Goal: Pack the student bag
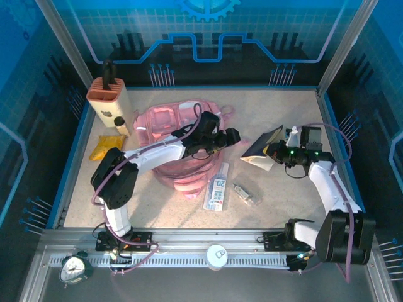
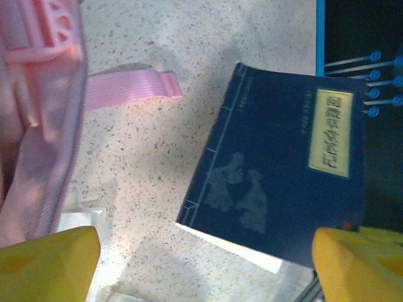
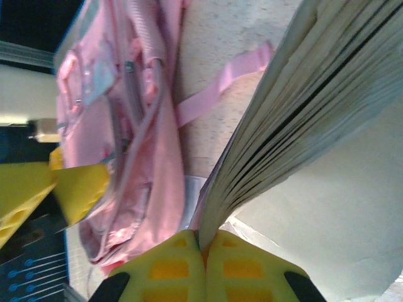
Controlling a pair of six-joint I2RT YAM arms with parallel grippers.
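Right pincer (image 3: 203,242) pinching blue book (image 2: 277,182), cream Chinese-character label (image 2: 332,132), packet (image 1: 216,187) marked 20 loose on the table

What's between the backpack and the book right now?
A pink strap lies on the speckled tabletop between the backpack and the book, in the left wrist view.

The student bag (image 1: 167,123) is of soft pink cloth with a light sheen, and its strap (image 2: 126,88) is ribbed woven webbing. The book (image 2: 283,182) has a dark blue matt cover and plain paper pages, a little rough at the edges. The bench (image 1: 283,107) looks grainy and speckled, matt like stone.
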